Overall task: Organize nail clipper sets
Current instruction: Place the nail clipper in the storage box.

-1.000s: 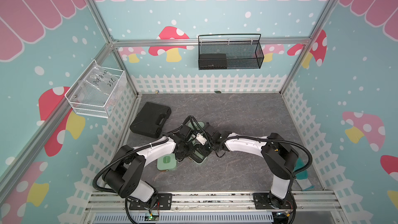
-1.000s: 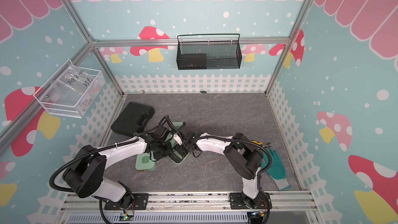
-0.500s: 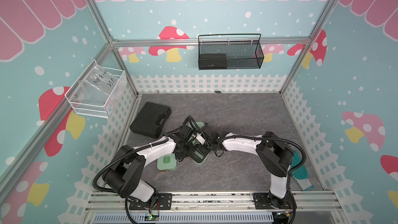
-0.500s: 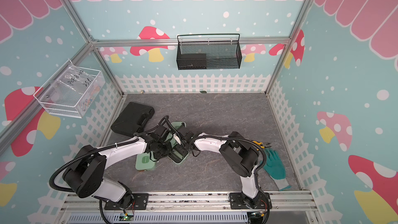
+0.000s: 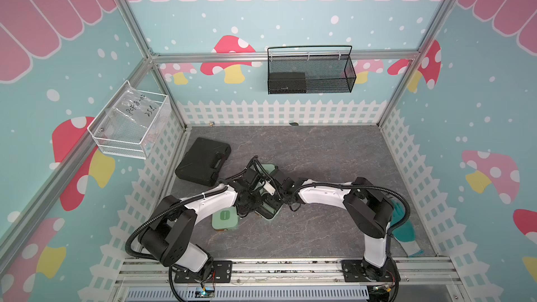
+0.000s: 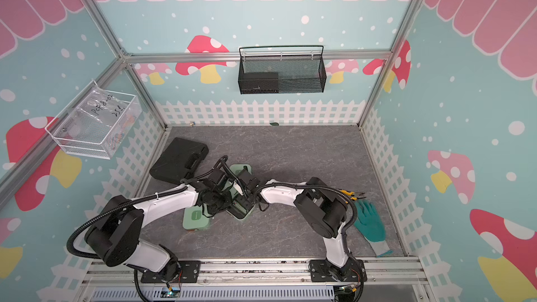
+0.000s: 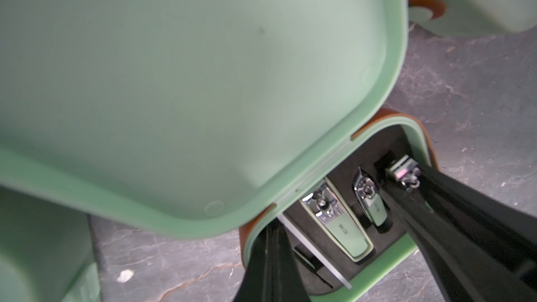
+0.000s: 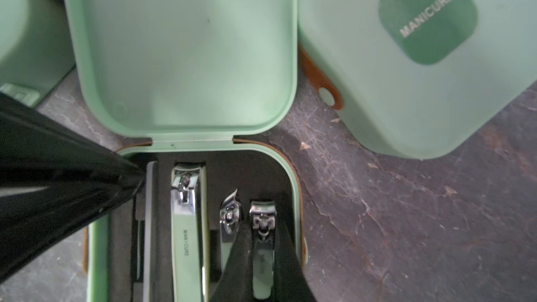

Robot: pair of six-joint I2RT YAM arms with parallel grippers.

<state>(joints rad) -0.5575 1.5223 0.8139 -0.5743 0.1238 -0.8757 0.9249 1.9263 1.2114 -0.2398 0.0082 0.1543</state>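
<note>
Grey table (image 5: 319, 152), both top views: left arm (image 5: 207, 202) and right arm (image 5: 322, 196) are mirrored. Bases sit on the near rail, elbows folded back, white forearms run low and inward. Wrists meet over the open case (image 5: 270, 214), mid-table on the near side. Closed case (image 5: 224, 218) is just left of it; contact can't be told. Third case (image 5: 268, 167) is just beyond on the far side, partly under the wrists.

Left wrist view: lid (image 7: 189, 68) is swung back and fills most of the frame, black insert (image 7: 343, 169) below the hinge. Left gripper (image 7: 270, 228) reaches in over the base rim, jaws together, tip right beside the file (image 7: 315, 252).

Right wrist view: right gripper (image 8: 263, 236) points down into the insert, jaws clamped on the small clipper (image 8: 263, 213) at the outermost slot by the rim. Seated or lifted, can't tell. Big clipper (image 8: 186, 228) lies in its slot between file and small clipper. Left gripper's tip touches the file's end.
</note>
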